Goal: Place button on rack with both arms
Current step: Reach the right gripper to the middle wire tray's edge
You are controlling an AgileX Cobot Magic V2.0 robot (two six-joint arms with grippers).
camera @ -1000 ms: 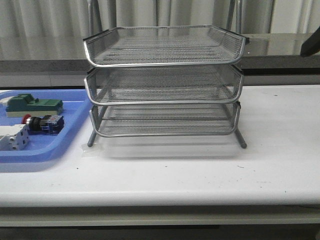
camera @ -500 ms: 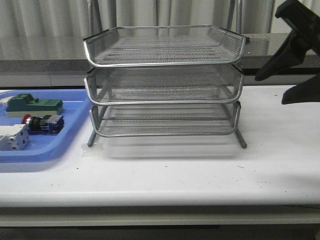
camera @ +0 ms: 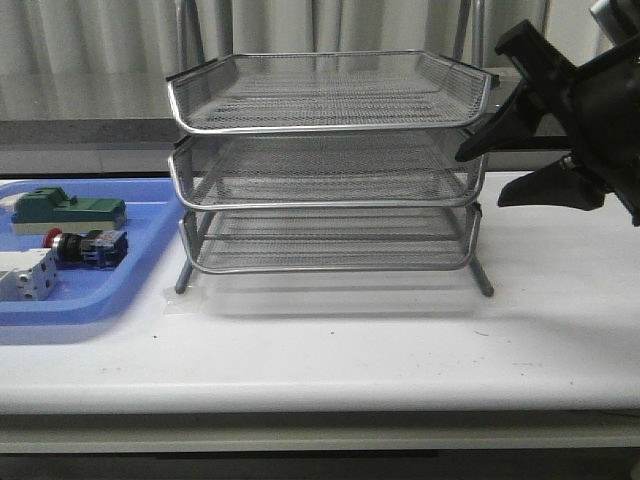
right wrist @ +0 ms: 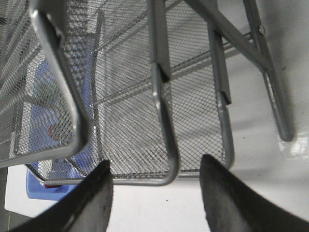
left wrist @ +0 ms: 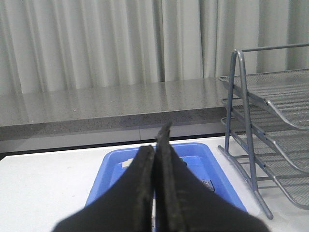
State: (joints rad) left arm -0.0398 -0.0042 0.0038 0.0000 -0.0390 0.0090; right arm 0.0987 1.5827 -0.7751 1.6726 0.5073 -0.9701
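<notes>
On the left side of the table (camera: pixel 400 350), in the blue tray (camera: pixel 90 295), I see the button (camera: pixel 88 247) lying on its side; its long axis runs left to right across my front view, red cap toward the left, black-and-blue body toward the right, where the rack (camera: pixel 328 165) stands; a green block (camera: pixel 68 210) lies just behind it and a white-grey block (camera: pixel 27 273) just in front, both close, so there is little room on those two sides; the tray's right rim sits near the rack's left leg but apart from it. The rack stands mid-table, its three mesh shelves facing me with open fronts; bare tabletop lies in front of it and to its right. My right gripper (camera: pixel 480 175) hangs at the rack's right edge, level with the middle shelf, fingers spread wide and empty; in the right wrist view the two fingers (right wrist: pixel 91 203) flank the corner of that shelf without touching it. My left gripper (left wrist: pixel 155 145) is out of the front view; its wrist camera shows the fingers pressed together with nothing between them, short of the blue tray.
</notes>
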